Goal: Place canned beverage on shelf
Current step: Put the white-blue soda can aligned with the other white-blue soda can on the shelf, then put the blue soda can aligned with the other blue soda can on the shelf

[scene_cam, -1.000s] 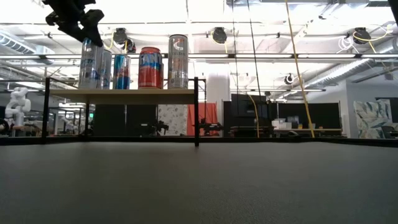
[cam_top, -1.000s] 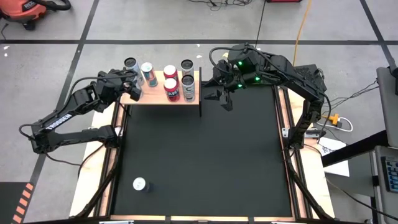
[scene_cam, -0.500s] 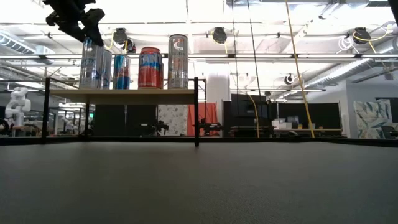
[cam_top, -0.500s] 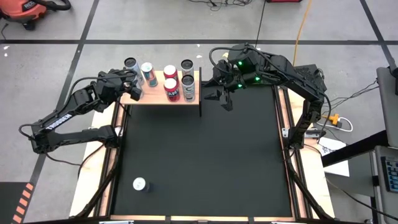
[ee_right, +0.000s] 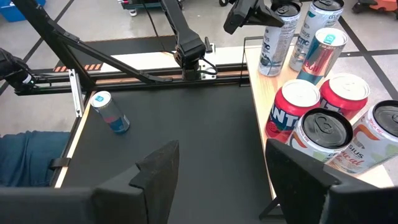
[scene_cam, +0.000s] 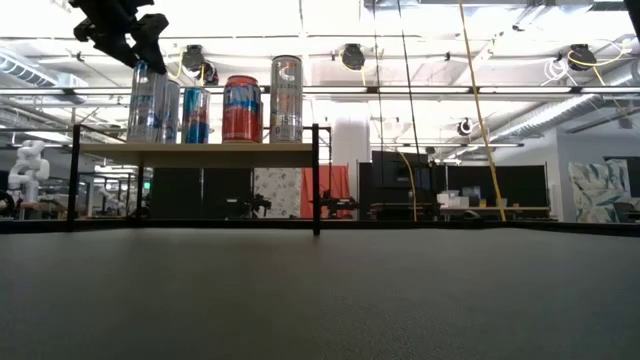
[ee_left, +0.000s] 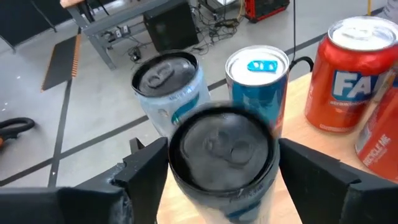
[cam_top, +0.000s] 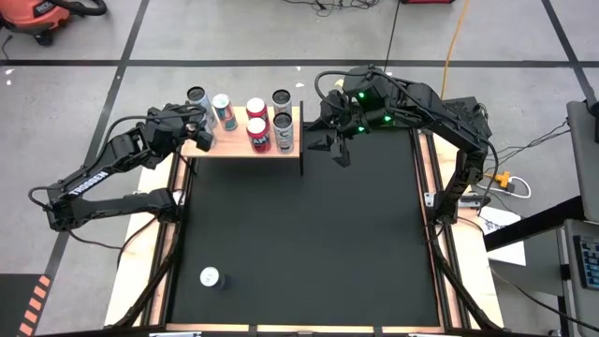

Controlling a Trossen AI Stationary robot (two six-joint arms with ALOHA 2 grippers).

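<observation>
**Left gripper around a tall can at the shelf's left end**

At the left of the table, the left gripper point(cam_top: 198, 128) is seen over the left end of the shelf point(cam_top: 245, 146). In the left wrist view its two fingers point(ee_left: 146, 171) stand on either side of a tall silver can point(ee_left: 224, 158), very close to its sides; whether they press on the can or have just come free cannot be told. In the low view this can point(scene_cam: 147, 103) stands upright on the board, with the gripper point(scene_cam: 125, 30) at its top.

Just beside it, another silver can point(cam_top: 197, 96) and a blue can point(cam_top: 223, 109) are placed on the shelf. Further right two red cans point(cam_top: 257, 126) are found, and then two pale cans point(cam_top: 283, 120) near the right end of the shelf.

One small can point(cam_top: 211, 277) stands alone on the black mat point(cam_top: 309, 243), near the front left corner, well apart from the shelf.

At the right, the right gripper point(cam_top: 332, 148) hangs over the mat just beside the right end of the shelf. Its fingers point(ee_right: 158, 171) are spread apart and nothing is held between them.
</observation>
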